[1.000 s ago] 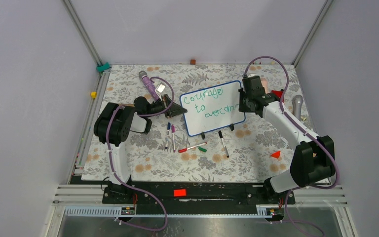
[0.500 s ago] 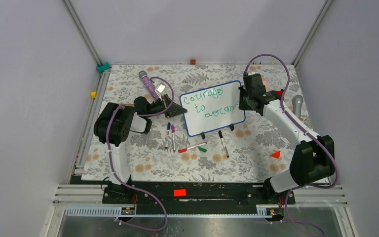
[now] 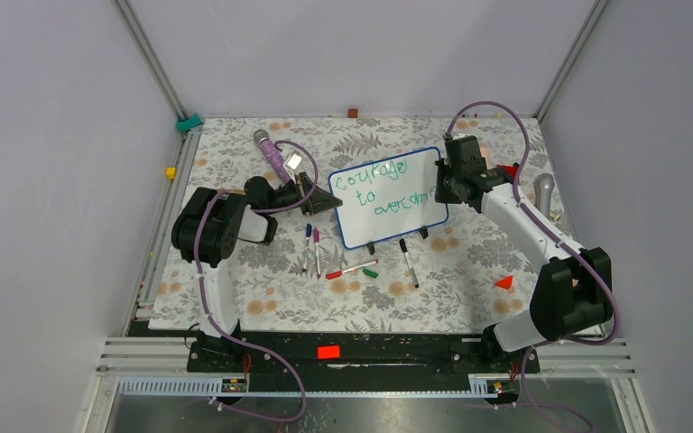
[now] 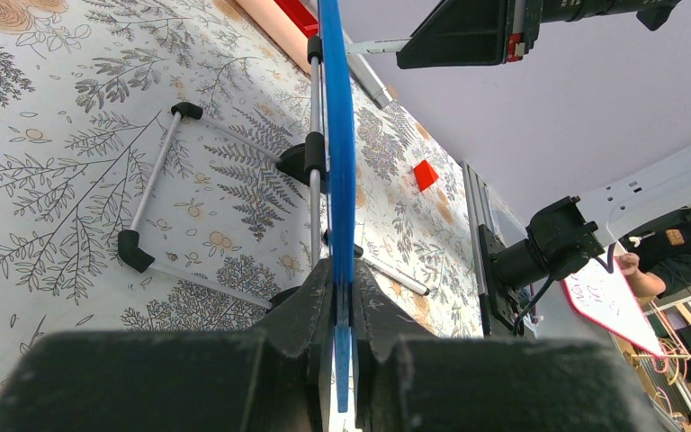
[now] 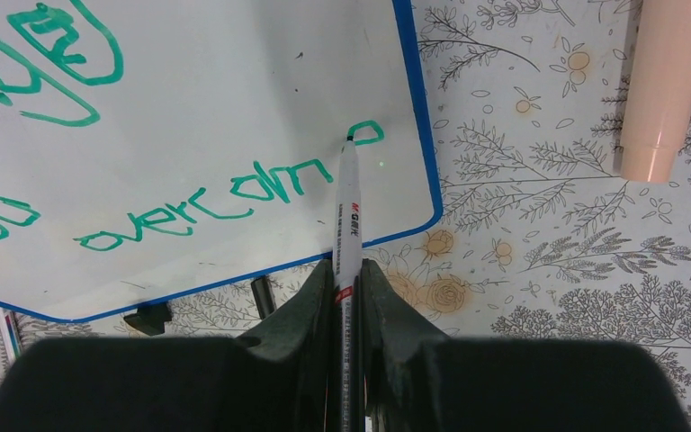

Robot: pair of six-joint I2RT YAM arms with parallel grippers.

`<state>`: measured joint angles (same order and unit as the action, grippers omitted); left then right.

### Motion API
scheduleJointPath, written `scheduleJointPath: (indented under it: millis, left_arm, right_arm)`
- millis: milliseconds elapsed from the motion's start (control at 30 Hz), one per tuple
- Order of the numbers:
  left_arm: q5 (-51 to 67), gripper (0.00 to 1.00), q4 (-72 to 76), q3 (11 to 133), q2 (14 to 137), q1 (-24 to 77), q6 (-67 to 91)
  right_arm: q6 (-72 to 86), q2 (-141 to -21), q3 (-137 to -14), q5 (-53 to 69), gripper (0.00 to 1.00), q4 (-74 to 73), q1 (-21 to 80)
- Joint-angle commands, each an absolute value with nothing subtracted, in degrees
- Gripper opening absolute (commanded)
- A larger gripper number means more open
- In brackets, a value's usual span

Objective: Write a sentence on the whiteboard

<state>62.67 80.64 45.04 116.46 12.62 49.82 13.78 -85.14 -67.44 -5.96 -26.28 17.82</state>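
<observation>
Smearing worries me: the right gripper (image 5: 346,274), clamped on the marker (image 5: 348,202), may shove the whiteboard (image 5: 234,90) that the left gripper (image 4: 342,281) pinches edgewise.

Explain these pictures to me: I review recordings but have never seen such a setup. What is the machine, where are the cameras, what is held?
These are two robot arms bolted at the near edge of a flower-patterned table. The wide picture looks down from above and behind them. The other two come from a camera on each wrist, so the dark shapes at the bottom are that arm's own fingers. The left gripper is shut on the blue edge of a small whiteboard, steadying it. The right gripper is shut on a marker, its tip at the last letter of the green sentence, "courage to overcome". Loose markers lie in front of the board.
</observation>
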Motion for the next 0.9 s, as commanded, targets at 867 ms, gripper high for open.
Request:
scheduleJointPath:
  millis: [867]
  left_arm:
    - [64.8,0.0,83.8,46.5,117.1,12.7,50.3]
  right_arm:
    - [14.2,-85.4,-68.0,-12.0,0.0,-27.9,17.1]
